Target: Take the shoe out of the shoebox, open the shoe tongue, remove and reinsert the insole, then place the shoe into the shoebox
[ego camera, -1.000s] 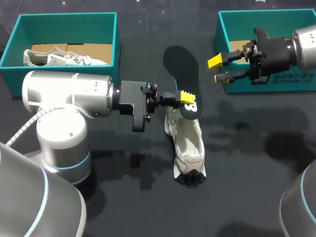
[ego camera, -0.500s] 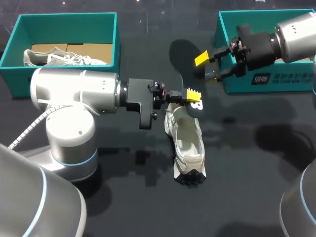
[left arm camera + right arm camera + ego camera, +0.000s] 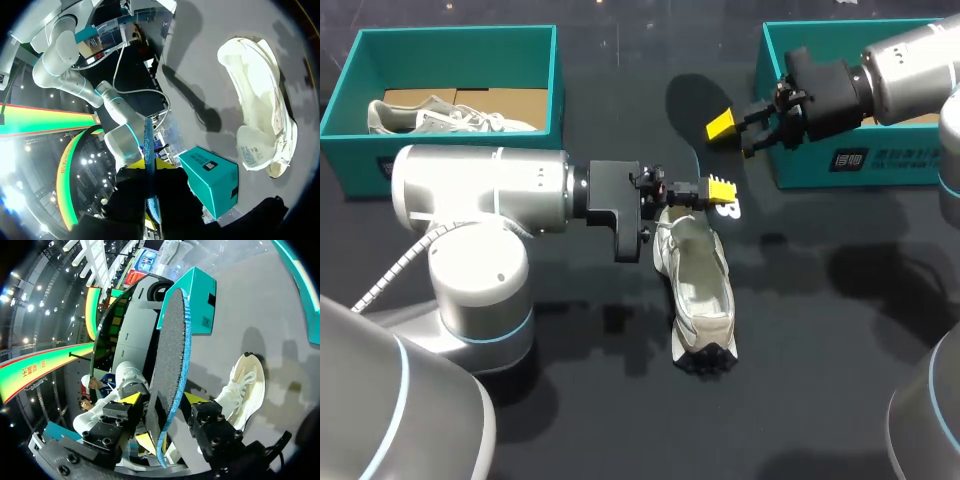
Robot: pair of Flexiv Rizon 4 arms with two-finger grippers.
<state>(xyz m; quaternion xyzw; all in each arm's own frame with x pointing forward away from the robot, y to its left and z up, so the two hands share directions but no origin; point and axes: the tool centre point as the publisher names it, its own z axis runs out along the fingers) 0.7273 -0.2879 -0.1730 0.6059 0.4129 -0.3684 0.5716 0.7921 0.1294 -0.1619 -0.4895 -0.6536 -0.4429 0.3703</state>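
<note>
A black insole with a white logo at its heel is held up roughly flat over the pale shoe, which lies on the black table. My left gripper is shut on the insole's heel end. In the left wrist view the insole stands edge-on between the left gripper's yellow tips, with the shoe beyond. My right gripper straddles the insole's middle. In the right wrist view the insole passes between that gripper's open fingers with small gaps on both sides.
A teal shoebox at the back left holds a second pale shoe. Another teal shoebox stands at the back right, right behind my right gripper. My left arm's thick body lies across the table's left half.
My right gripper has come left from the right shoebox to the insole, and its fingers have narrowed around it. My left gripper has shifted slightly right, still holding the insole's heel.
</note>
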